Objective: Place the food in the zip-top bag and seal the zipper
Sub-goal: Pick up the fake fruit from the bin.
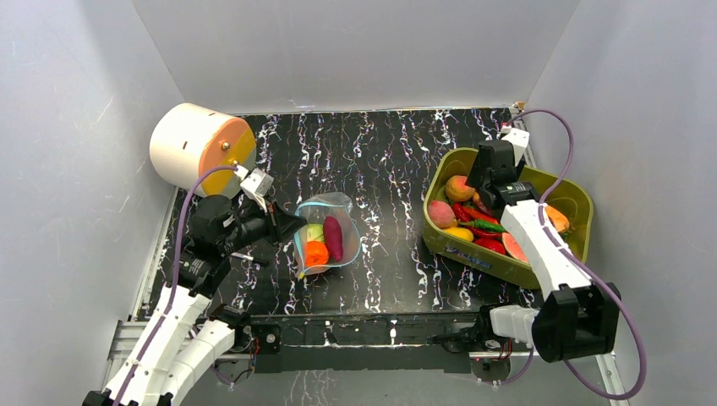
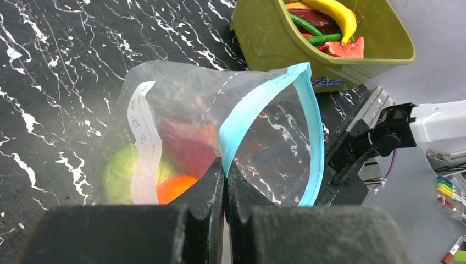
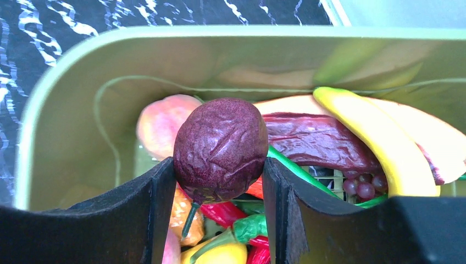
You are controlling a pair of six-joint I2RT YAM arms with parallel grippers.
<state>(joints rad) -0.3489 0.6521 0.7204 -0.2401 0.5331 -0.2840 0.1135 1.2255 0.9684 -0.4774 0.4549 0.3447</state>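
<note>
Above black tabletop point(image 1: 380, 152), left gripper point(image 2: 224, 165) is pinching clear zip-top bag point(image 2: 181, 99) at its teal zipper point(image 2: 258, 104); right gripper point(image 3: 218, 187) is clasping wrinkled purple fruit point(image 3: 220, 148).

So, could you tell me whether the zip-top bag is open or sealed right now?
Open: the zipper's two teal lips stand apart, and the left hand pinches one lip.

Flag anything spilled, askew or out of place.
Nothing spilled: food is only in the bag or the green bin. One oddity: a white-and-orange drum lies on its side at the back-left corner.
</note>
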